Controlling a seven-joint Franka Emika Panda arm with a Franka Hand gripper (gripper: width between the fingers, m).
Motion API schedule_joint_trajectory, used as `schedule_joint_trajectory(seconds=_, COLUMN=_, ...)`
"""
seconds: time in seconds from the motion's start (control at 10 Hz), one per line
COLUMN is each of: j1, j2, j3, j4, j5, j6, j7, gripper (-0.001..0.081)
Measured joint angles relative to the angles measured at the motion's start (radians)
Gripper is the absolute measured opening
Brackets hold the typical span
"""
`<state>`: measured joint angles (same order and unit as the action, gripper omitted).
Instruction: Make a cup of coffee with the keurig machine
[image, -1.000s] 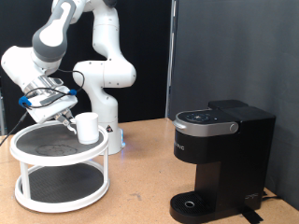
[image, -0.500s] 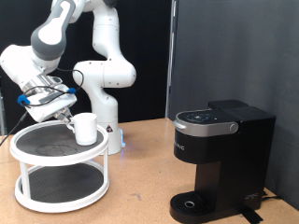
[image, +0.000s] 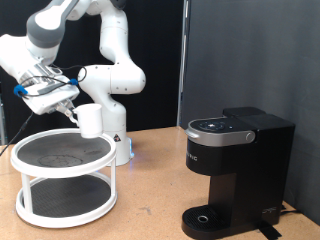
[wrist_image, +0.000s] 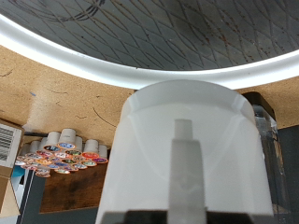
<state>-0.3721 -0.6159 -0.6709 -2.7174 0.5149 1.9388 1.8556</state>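
Filling the wrist view, the white cup (wrist_image: 187, 154) sits close against the camera, apparently clamped in the gripper (image: 78, 113). Exterior: cup lifted clear above the white two-tier stand (image: 64, 165). Keurig machine (image: 236, 170) well apart, exterior view's right, lid down.

Glossy white rounded arm (image: 108, 60) segments, grey joint caps, blue-trimmed hand (image: 66, 108) with dark cabling.
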Motion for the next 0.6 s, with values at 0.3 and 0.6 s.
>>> schedule_joint_trajectory(seconds=0.3, j1=0.014, j2=0.006, j3=-0.003, j4=-0.010, j5=0.047, j6=-0.006, j7=-0.002, gripper=0.0000)
schedule_joint_trajectory(seconds=0.6, j1=0.079, j2=0.007, j3=0.053, j4=-0.047, j5=0.160, j6=0.093, j7=0.000, gripper=0.0000)
